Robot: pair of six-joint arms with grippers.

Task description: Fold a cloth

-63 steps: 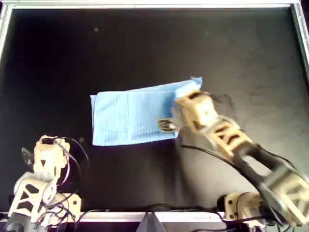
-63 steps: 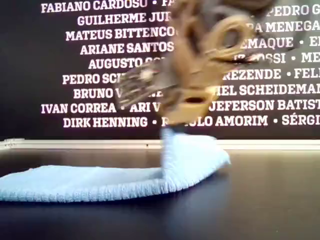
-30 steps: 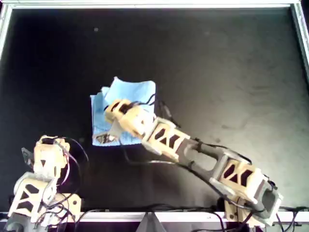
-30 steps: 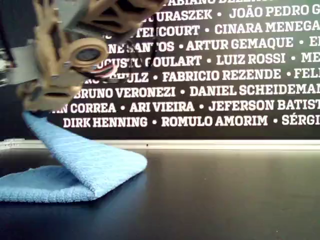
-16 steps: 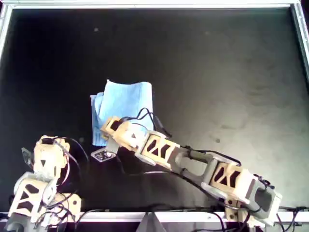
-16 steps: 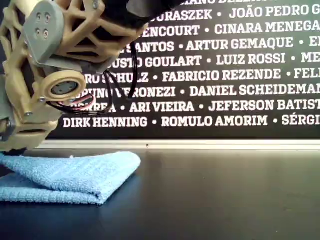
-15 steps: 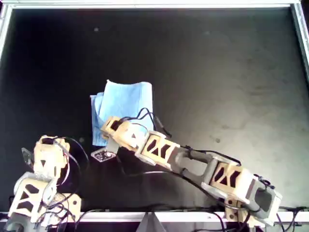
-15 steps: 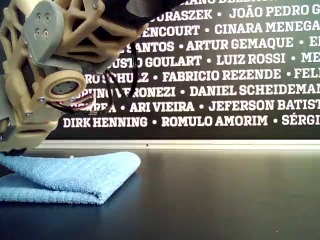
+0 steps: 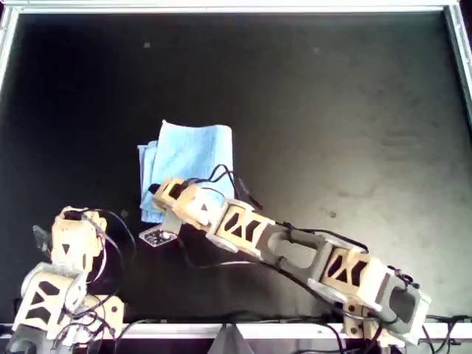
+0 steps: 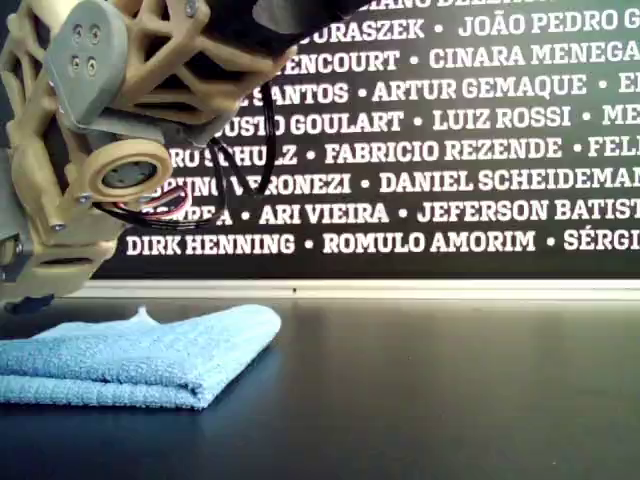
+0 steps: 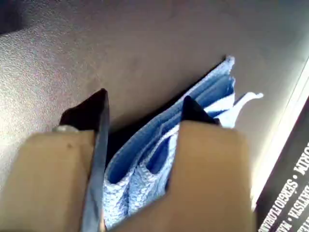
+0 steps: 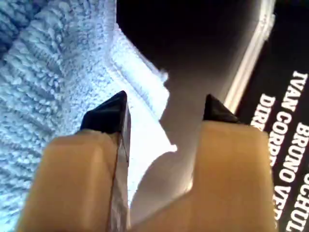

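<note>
White names line the dark wall (image 10: 430, 243) behind the bench (image 9: 332, 110): "DIRK HENNING", "ROMULO AMORIM", "ARI VIEIRA", "FABRICIO REZENDE". The cloth (image 9: 193, 151) lies folded and flat, left of centre in the overhead view, with its layered edges toward the parked left gripper (image 11: 147, 101), whose fingers are spread. The right gripper (image 12: 164, 108) hangs over the cloth's near edge, its fingers apart and pinching nothing. Dark bench stretches from the cloth to the metal rim (image 9: 221, 7).
</note>
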